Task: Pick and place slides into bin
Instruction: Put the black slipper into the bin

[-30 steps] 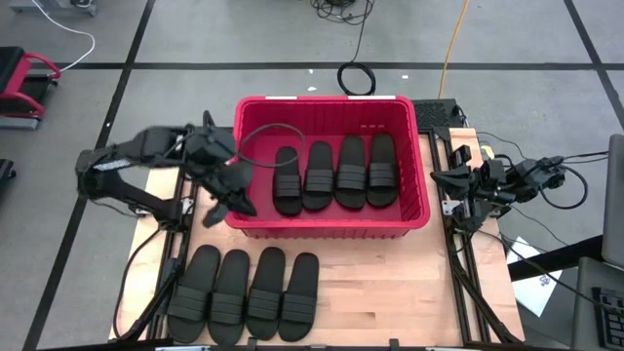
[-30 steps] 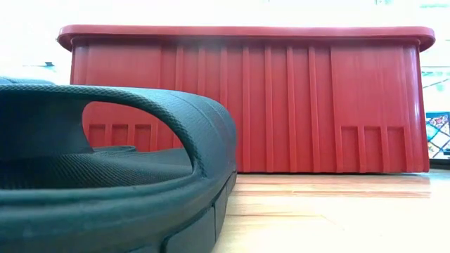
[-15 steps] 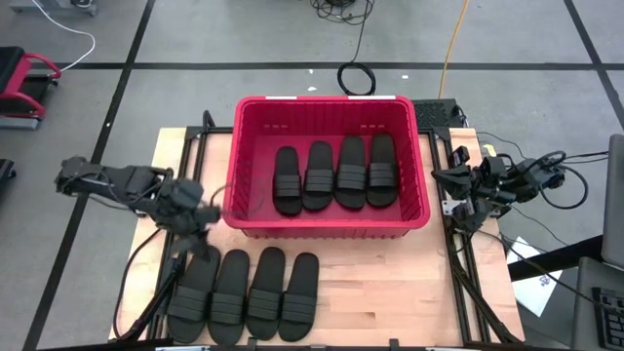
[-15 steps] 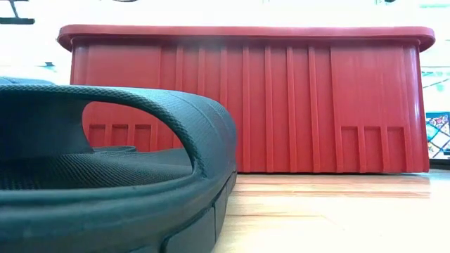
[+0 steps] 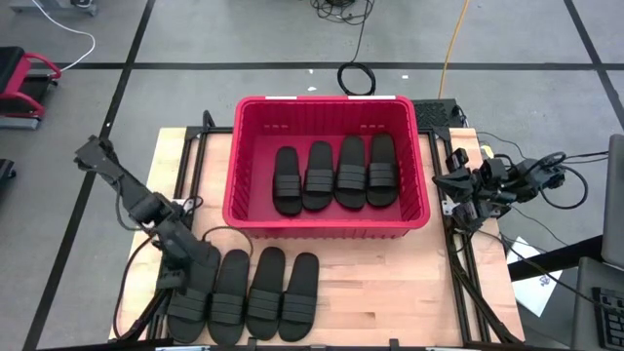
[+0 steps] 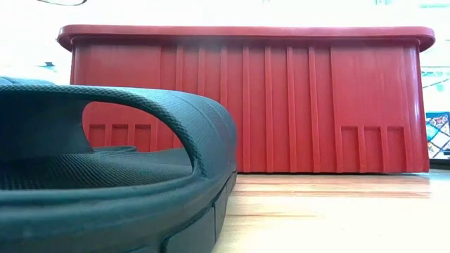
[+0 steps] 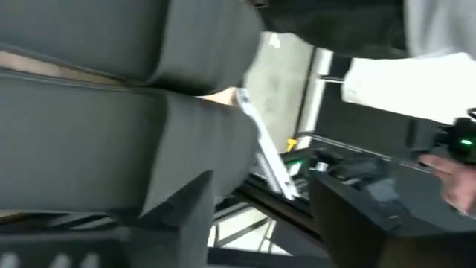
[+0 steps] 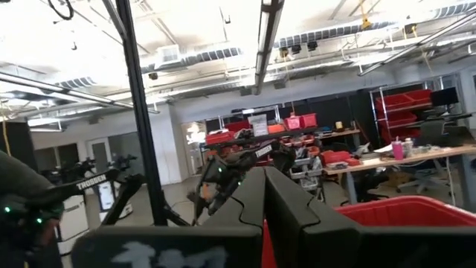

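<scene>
The left gripper [image 5: 182, 276] at the high view's lower left covers part of the leftmost sandal [image 5: 192, 292]; whether it touches is unclear.

My wooden table [image 5: 390, 283] has a light top and sits on a grey floor marked with black lines [image 5: 244, 66]. A coil of black cable [image 5: 357, 78] lies on the floor behind it, near a yellow cord [image 5: 450, 44]. A red and black cart [image 5: 21, 88] stands far off to one side. Red boxes on shelves [image 8: 405, 100] fill the room behind.
</scene>
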Motion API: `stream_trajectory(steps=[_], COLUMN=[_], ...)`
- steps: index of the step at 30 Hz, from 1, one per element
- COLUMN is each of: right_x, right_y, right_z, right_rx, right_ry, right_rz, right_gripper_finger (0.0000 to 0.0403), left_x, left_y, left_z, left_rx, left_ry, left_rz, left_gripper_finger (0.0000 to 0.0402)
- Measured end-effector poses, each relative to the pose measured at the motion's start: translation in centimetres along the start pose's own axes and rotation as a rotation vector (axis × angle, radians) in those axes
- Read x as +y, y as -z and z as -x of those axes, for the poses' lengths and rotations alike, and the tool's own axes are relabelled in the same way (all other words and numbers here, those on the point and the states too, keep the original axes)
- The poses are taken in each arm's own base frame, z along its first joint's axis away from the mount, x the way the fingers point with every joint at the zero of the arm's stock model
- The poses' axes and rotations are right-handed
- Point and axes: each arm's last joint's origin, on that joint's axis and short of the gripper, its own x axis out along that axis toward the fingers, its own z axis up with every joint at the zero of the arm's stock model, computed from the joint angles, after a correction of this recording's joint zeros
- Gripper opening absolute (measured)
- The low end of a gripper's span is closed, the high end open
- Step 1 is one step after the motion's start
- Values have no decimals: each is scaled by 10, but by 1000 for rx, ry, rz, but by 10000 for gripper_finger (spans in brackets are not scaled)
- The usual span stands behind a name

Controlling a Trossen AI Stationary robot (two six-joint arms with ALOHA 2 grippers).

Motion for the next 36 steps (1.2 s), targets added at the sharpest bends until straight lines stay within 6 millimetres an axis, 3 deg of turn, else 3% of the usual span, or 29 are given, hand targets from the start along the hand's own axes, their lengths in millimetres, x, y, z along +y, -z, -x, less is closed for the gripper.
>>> stream_trajectory(steps=[5, 12, 16, 24, 27, 30, 33, 36], right_x=[0, 0, 0, 0, 0, 0, 0, 0], right_y=[0, 0, 0, 0, 0, 0, 0, 0], right_z=[0, 0, 0, 0, 0, 0, 0, 0], right_rx=[1, 0, 0, -3, -4, -4, -4, -4], right_ry=[-1, -1, -2, -2, -2, -2, -2, -2], right_rz=[-28, -77, -110, -137, -137, -137, -137, -136], right_gripper_finger=[0, 0, 0, 0, 0, 0, 0, 0], left_x=[14, 34, 47, 63, 68, 65, 62, 58], left_y=[-6, -7, -2, 13, 15, 15, 14, 13], left_z=[-18, -43, -58, -79, -84, -85, -85, -84], left_rx=[-39, -56, 52, 106, 97, 75, 61, 50], left_ry=[-69, -75, 17, 78, 105, 147, 182, 227], left_rz=[-6, -42, 66, 65, 61, 3, -68, -131], left_gripper_finger=[270, 311, 328, 333, 313, 269, 188, 82])
